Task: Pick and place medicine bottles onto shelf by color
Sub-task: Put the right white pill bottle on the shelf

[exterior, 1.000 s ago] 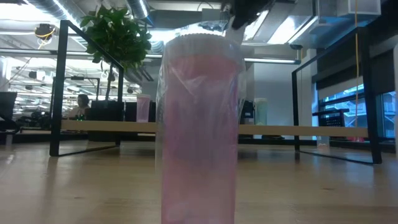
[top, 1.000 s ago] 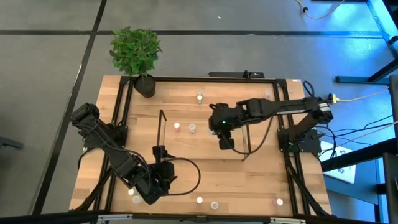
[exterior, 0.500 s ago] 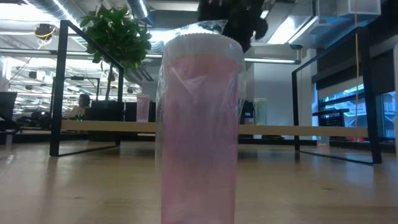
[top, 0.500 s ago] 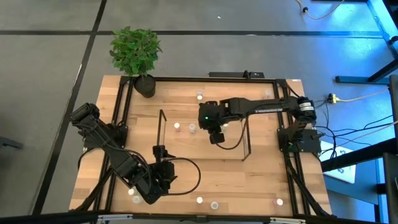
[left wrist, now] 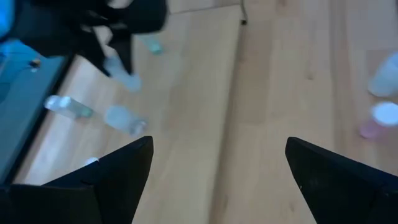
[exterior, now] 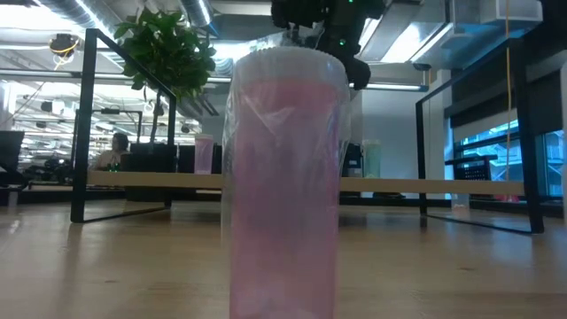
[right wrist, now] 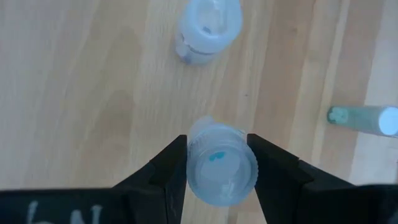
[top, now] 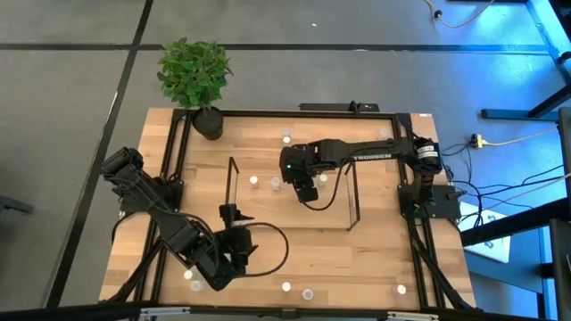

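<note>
right tool (right wrist: 216, 163) clamped on a small clear-grey white-capped medicine bottle (right wrist: 221, 164) above the light wooden surface (right wrist: 81, 93); left tool (left wrist: 214, 180) apart.

Open-plan office/lab space: exposed ceiling ducts (exterior: 80, 13), desks with a seated person (exterior: 113, 151) behind, potted plant (top: 194, 76) at table corner.

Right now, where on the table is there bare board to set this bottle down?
The right gripper holds a bottle. Bare wood lies toward the table's near edge, between the shelf's rod and the bottles along the front. It is crowded beside the gripper, where two bottles stand.
</note>
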`<control>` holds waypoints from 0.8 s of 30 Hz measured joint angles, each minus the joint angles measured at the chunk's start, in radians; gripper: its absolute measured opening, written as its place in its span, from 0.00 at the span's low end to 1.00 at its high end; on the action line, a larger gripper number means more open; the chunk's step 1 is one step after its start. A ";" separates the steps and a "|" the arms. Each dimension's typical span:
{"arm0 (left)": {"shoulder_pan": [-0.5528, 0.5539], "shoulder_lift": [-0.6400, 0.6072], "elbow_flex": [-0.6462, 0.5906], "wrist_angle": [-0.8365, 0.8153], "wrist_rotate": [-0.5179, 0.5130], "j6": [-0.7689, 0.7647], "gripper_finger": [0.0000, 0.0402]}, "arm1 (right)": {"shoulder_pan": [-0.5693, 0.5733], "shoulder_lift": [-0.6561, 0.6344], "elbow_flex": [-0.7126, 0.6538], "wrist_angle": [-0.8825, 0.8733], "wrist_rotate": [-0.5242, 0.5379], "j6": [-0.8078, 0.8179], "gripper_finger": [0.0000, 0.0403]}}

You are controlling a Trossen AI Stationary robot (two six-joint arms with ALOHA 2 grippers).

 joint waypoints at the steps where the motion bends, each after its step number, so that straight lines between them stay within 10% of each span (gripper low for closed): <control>1: 0.006 0.000 0.000 -0.001 -0.006 0.000 0.90 | 0.000 0.002 0.000 0.001 -0.002 0.000 0.38; 24: 0.066 0.000 0.000 -0.001 -0.013 -0.010 0.90 | 0.000 0.012 -0.020 -0.031 -0.062 0.022 0.38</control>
